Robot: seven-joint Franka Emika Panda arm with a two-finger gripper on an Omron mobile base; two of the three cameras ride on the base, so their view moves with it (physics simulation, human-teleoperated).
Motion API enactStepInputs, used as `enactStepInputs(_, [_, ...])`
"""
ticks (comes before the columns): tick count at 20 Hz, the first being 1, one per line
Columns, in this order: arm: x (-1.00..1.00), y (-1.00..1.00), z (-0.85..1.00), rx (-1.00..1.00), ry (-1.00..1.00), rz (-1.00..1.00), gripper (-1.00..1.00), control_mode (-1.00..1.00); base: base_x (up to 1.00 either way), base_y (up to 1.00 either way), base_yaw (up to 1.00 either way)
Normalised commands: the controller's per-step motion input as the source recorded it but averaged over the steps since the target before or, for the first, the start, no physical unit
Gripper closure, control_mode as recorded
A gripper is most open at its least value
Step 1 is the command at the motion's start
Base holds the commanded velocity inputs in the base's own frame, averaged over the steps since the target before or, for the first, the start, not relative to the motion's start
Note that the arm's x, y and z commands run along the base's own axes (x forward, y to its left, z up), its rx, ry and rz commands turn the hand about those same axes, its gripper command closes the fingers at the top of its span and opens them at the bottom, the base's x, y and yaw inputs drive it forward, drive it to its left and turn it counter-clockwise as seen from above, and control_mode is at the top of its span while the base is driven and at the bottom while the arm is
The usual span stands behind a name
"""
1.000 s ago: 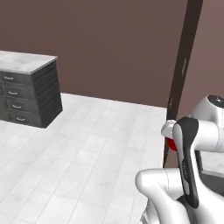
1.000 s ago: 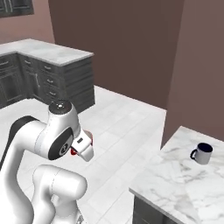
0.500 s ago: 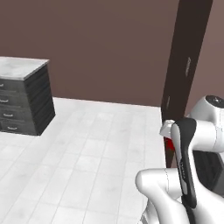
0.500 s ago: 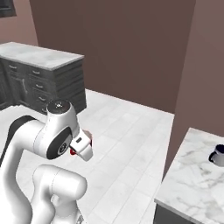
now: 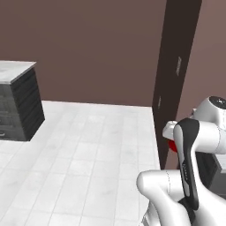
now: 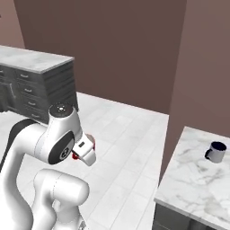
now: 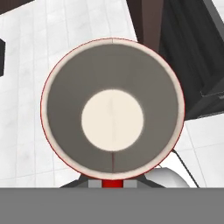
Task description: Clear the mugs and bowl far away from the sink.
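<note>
My gripper is shut on the red mug, which I look straight down into in the hand view: thin red rim, grey inside, pale round bottom. A sliver of that red mug shows behind the forearm, and the gripper is tucked close to the arm's body over the tiled floor. The white-grey mug with a dark navy inside stands upright on a marble counter at the right. The bowl and the sink are out of view.
A dark grey drawer cabinet with a marble top stands at the left. A tall dark panel rises against the brown wall. White floor tiles spread between them.
The whole picture has shifted, so the base is moving: the cabinet slides left in the left base view, the marble counter shifts in the right one. The arm keeps its pose and its grip.
</note>
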Motion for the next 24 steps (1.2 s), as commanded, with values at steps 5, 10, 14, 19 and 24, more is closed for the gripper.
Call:
enactStepInputs(5, [0.00,0.00,0.00,0.00,0.00,0.00,1.00,1.00,0.00,-0.20,-0.05])
enactStepInputs(10, [0.00,0.00,0.00,0.00,0.00,0.00,1.00,1.00,0.00,-0.15,-0.03])
enactStepInputs(14, [0.00,0.00,0.00,0.00,0.00,0.00,1.00,1.00,0.00,-0.30,-0.04])
enactStepInputs(19, [0.00,0.00,0.00,0.00,0.00,0.00,1.00,1.00,0.05,-0.58,-0.04])
enactStepInputs(24, [0.00,0.00,0.00,0.00,0.00,0.00,1.00,1.00,0.07,-0.78,0.00])
